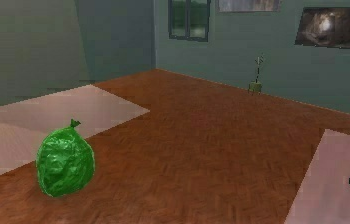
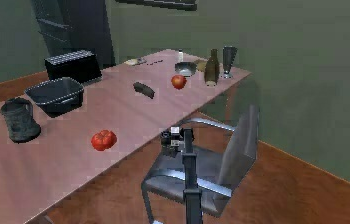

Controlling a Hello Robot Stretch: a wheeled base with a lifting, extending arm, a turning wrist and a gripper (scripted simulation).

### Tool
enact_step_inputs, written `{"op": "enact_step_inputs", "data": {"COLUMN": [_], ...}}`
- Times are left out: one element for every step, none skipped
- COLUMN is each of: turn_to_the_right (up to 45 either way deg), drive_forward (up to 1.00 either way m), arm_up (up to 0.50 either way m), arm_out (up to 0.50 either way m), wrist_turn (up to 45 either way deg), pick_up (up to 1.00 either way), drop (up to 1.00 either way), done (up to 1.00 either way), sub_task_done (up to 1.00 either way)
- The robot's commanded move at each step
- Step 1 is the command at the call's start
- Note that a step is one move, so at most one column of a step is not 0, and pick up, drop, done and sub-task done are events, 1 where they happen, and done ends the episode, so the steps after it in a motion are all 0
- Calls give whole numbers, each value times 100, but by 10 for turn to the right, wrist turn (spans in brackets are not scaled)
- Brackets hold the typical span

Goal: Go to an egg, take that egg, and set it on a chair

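The dark arm rises from the bottom edge of the arm side view, in front of a grey metal chair. Its gripper sits at the near edge of a long pink table, above the chair's seat. With the table edge and the seat behind its far end, I cannot tell whether it holds anything. On the table lie a red tomato and a red apple. A small pale thing stands near the table's far end; its shape is too small to name.
The table also bears a toaster, a black tray, a dark pot, a bowl, a bottle and a cup. In the forward view a green bag sits on the wooden floor by a pink rug.
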Motion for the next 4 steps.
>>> {"op": "enact_step_inputs", "data": {"turn_to_the_right": [0,0,0,0], "drive_forward": [0,0,0,0], "arm_up": [0,10,0,0], "arm_out": [0,0,-8,0], "wrist_turn": [0,0,0,0], "pick_up": [0,0,0,0], "drop": [100,0,0,0], "done": [0,0,0,100], "sub_task_done": [0,0,0,0]}}
